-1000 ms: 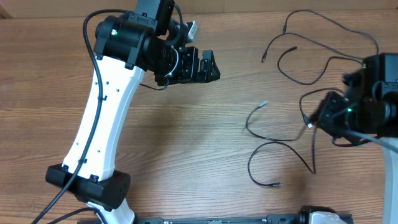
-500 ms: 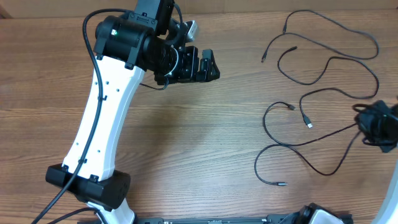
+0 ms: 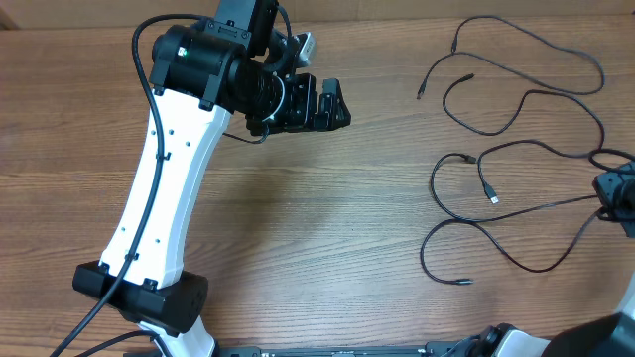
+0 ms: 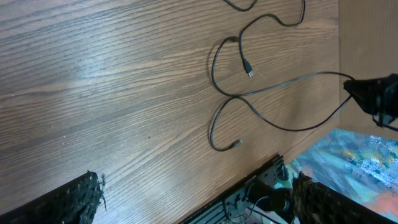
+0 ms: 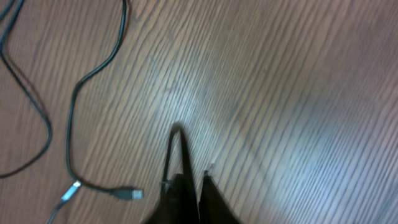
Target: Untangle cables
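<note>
Several thin black cables lie loose on the right half of the wooden table. One long strand [image 3: 444, 99] loops at the back right. Another [image 3: 434, 188] curls nearer the front, with its plug end [image 3: 493, 199] lying free. At the table's far right edge, my right gripper [image 3: 613, 190] is shut on a cable. The right wrist view shows a short loop of that cable [image 5: 176, 134] poking out past the nearly closed gripper [image 5: 194, 177]. My left gripper [image 3: 322, 104] hovers open at the back centre, far from the cables, with nothing in it [image 4: 196, 186].
The left arm's white link [image 3: 164, 188] slants across the left of the table from its base [image 3: 149, 293]. A black rail [image 3: 337, 350] runs along the front edge. In the right wrist view a silver-tipped plug [image 5: 127, 194] lies on the wood just left of the fingers.
My right gripper has moved right to the table's edge, dragging its cable along and stretching the lower strands rightward. The left arm has not moved.
</note>
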Controlling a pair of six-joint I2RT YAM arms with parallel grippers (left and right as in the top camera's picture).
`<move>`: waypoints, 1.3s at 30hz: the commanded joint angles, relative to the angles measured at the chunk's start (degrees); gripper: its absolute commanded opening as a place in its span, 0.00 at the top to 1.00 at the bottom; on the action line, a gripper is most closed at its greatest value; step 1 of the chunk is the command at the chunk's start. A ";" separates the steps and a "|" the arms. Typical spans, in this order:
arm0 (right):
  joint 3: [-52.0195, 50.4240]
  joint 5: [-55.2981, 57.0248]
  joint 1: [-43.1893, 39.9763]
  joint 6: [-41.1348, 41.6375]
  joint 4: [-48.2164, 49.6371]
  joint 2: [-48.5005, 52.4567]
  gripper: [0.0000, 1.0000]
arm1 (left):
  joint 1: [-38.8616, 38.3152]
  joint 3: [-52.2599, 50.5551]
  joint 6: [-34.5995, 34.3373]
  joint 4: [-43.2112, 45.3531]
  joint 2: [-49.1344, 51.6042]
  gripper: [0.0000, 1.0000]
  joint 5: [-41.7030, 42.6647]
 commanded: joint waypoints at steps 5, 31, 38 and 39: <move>-0.20 9.42 -0.11 6.58 1.84 4.74 0.82 | 0.09 -0.20 0.13 -0.11 0.31 0.00 -0.33; -0.24 -14.97 0.44 1.49 3.02 9.90 0.07 | 0.09 -0.20 1.18 -0.63 0.31 0.00 -0.76; -2.03 2.82 0.66 6.93 -2.16 9.90 0.15 | 0.09 -0.20 1.16 -0.63 0.31 0.01 -0.76; -2.69 4.42 0.63 8.02 -1.99 9.90 0.15 | 0.09 -0.20 1.16 -0.63 0.31 0.00 -0.76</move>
